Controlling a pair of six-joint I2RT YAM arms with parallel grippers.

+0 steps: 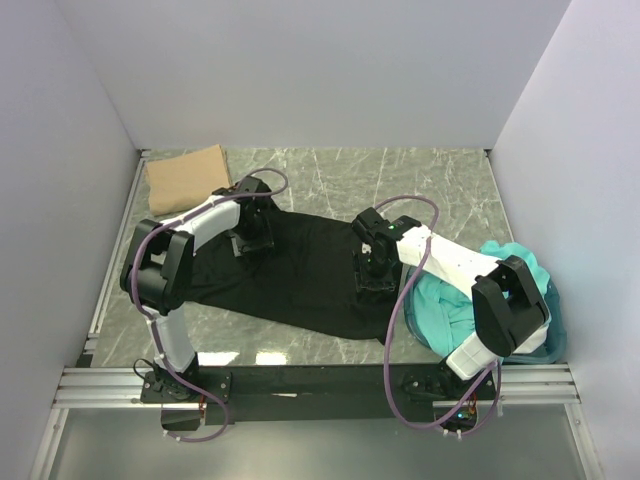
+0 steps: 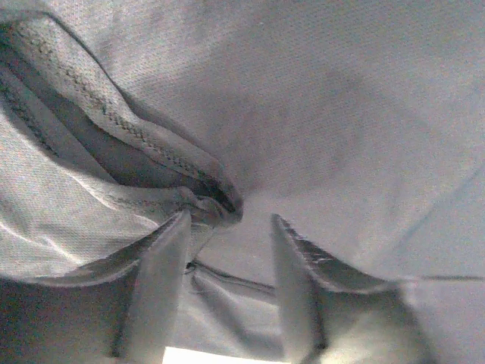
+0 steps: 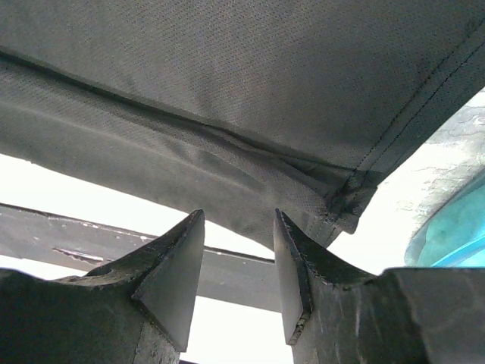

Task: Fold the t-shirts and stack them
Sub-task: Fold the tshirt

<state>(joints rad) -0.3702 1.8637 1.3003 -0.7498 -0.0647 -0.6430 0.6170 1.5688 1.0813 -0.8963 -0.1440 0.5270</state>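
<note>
The black t-shirt (image 1: 300, 270) lies spread across the middle of the table. My left gripper (image 1: 250, 240) is open and points down onto the shirt's upper left part. In the left wrist view the black cloth (image 2: 326, 98) fills the frame, and a stitched seam fold (image 2: 151, 144) lies just beyond the left gripper (image 2: 229, 220). My right gripper (image 1: 372, 270) is open over the shirt's right part. In the right wrist view the right gripper (image 3: 239, 214) is empty, just below a hemmed edge of the black shirt (image 3: 227, 83). A folded tan-brown shirt (image 1: 185, 178) lies at the back left. Teal shirts (image 1: 455, 300) are heaped at the right.
A translucent blue tub (image 1: 555, 320) holds the teal heap at the right edge, and teal cloth (image 3: 455, 235) shows at the right of the right wrist view. White walls close the table on three sides. A metal rail (image 1: 320, 385) runs along the near edge.
</note>
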